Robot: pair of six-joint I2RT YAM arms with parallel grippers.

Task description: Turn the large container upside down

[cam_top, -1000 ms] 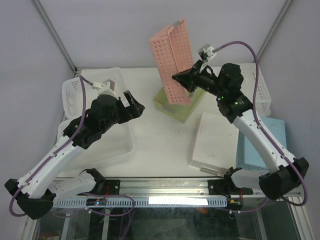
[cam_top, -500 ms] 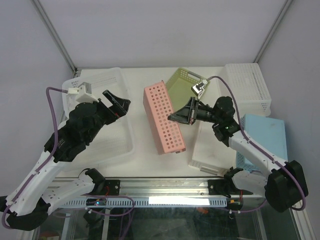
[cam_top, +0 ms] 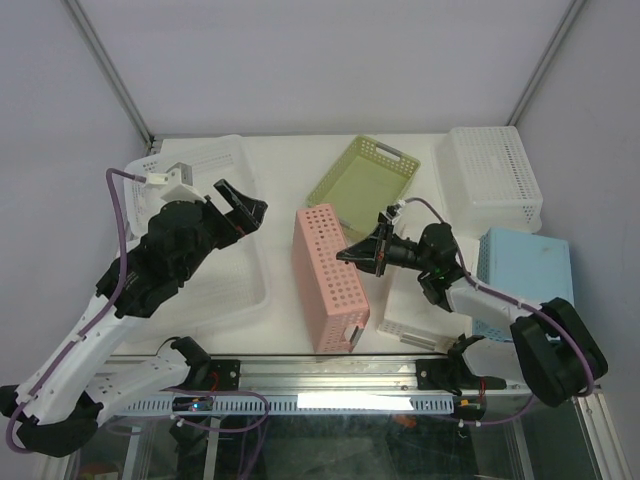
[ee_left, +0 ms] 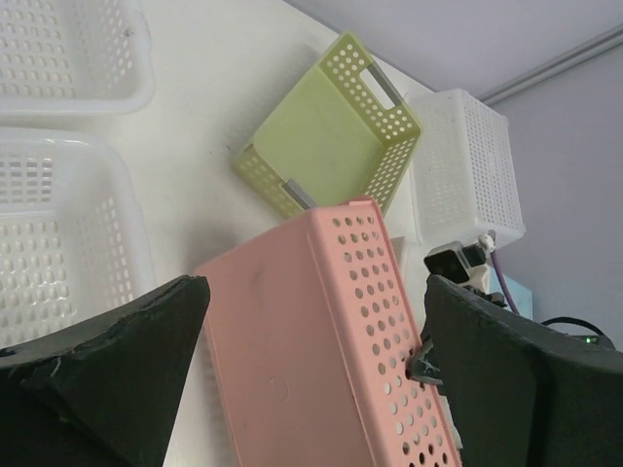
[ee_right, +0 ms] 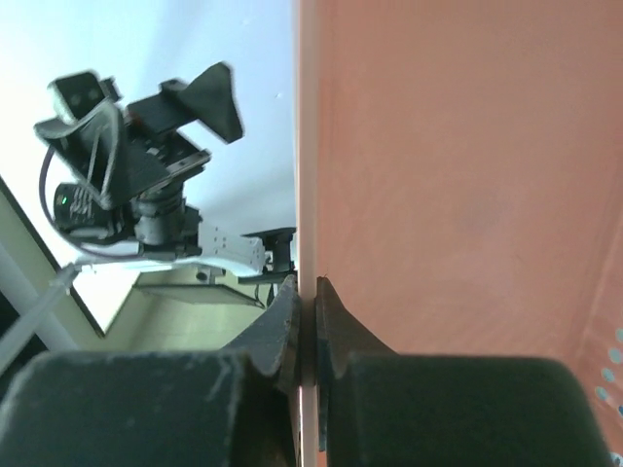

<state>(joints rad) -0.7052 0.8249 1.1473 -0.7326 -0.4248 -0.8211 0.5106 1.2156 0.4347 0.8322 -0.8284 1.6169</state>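
The large container is a pink perforated basket [cam_top: 327,275]. It lies long-ways at the front centre of the table, tilted, with its solid base facing the left arm [ee_left: 292,341]. My right gripper [cam_top: 352,254] is shut on the basket's thin rim on its right side; the jaws pinch the wall edge [ee_right: 307,306], and pink wall [ee_right: 458,146] fills the right half of the right wrist view. My left gripper [cam_top: 238,205] is open and empty, up over the white baskets at the left and apart from the pink basket. Its spread pads frame the pink basket in the left wrist view [ee_left: 313,287].
A green basket [cam_top: 362,178] sits open side up behind the pink one. A white basket [cam_top: 495,175] is at the back right, and a light blue one [cam_top: 528,265] and a white box [cam_top: 420,300] lie under the right arm. Two white baskets [cam_top: 200,165] [cam_top: 225,290] stand at left.
The right arm has swung the pink basket down from high over the green basket to low at the front centre, turning it over. The left arm has drawn back to the left.
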